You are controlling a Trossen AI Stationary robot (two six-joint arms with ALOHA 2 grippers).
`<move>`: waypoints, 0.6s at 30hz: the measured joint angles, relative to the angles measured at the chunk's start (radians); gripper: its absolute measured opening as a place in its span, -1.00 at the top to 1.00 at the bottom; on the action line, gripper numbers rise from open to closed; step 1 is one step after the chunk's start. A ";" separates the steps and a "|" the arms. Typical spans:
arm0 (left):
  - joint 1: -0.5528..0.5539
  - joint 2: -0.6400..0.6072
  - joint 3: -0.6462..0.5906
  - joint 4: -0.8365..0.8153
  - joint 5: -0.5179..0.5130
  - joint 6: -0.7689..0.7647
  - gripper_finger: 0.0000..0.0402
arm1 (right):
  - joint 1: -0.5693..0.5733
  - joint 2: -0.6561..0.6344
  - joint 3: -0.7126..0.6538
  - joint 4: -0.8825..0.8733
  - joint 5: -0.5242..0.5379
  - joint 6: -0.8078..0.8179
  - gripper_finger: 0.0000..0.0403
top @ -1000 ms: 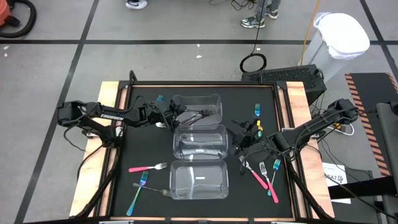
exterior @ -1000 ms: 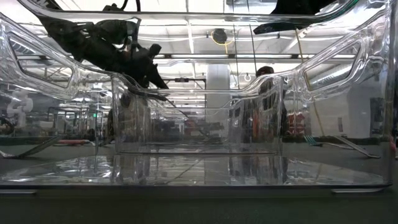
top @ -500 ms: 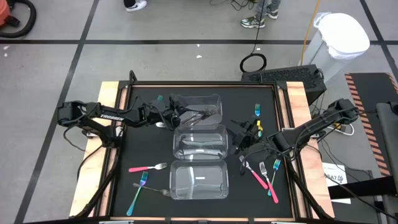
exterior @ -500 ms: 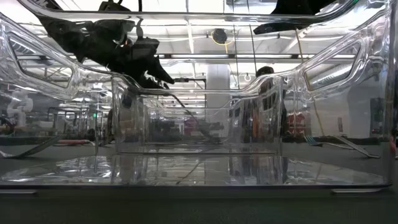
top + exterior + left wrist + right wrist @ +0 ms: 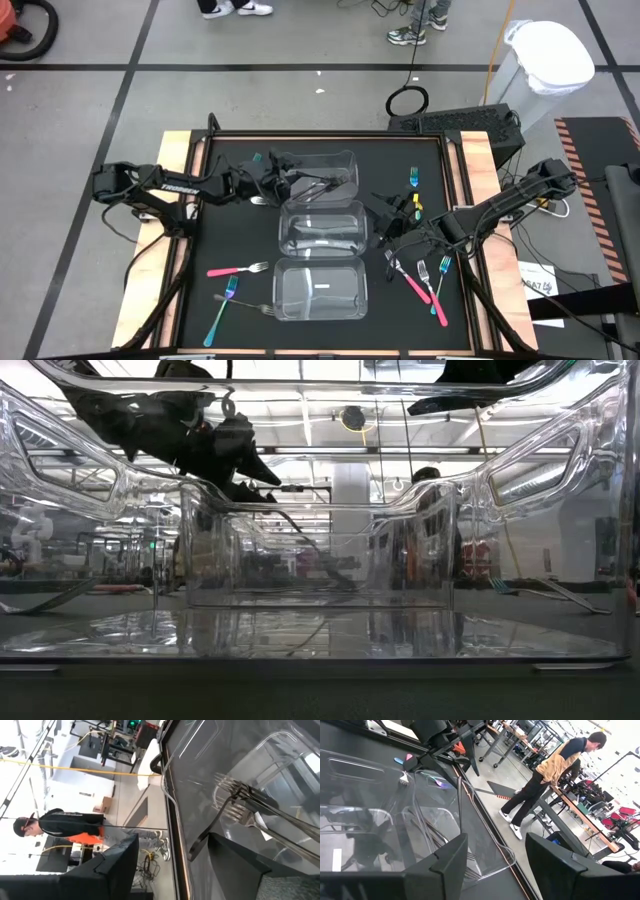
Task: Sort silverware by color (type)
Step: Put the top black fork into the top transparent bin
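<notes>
Forks of dark grey metal [image 5: 318, 185] lie in the far clear container [image 5: 345, 160], their tines seen close in the left wrist view [image 5: 235, 795], where the high view gives only thin dark lines. Two more containers follow in a row toward the near edge: the middle one [image 5: 322, 212] and the near one [image 5: 320, 268]. On the black table [image 5: 240, 230] left of them lie a pink-handled fork [image 5: 238, 269] and a teal-handled fork [image 5: 222, 307]; right of them, pink forks [image 5: 420, 290] and a blue fork [image 5: 441, 270], with another blue fork [image 5: 414, 179] farther back.

The left gripper [image 5: 277, 172] reaches level from the left over the far container's rim, fingers spread and holding nothing. The right gripper [image 5: 385, 232] hangs beside the middle container, arm stretched in from the right, fingers apart and empty.
</notes>
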 joint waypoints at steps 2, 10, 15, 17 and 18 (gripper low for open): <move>-0.009 -0.003 0.000 -0.007 -0.016 -0.002 -0.20 | 0.000 0.000 0.000 0.000 0.000 0.000 0.02; -0.045 -0.025 0.000 -0.013 -0.094 -0.004 -0.20 | 0.000 0.000 0.000 0.000 0.000 0.000 0.03; -0.065 -0.048 0.000 -0.017 -0.100 -0.004 -0.20 | 0.002 0.000 0.000 -0.001 0.000 0.000 0.02; -0.072 -0.052 0.000 -0.018 -0.103 -0.003 -0.20 | 0.002 0.000 0.000 -0.001 0.000 0.000 0.02; -0.075 -0.054 0.000 -0.020 -0.107 -0.003 -0.20 | 0.002 0.000 0.000 -0.001 0.000 0.000 0.02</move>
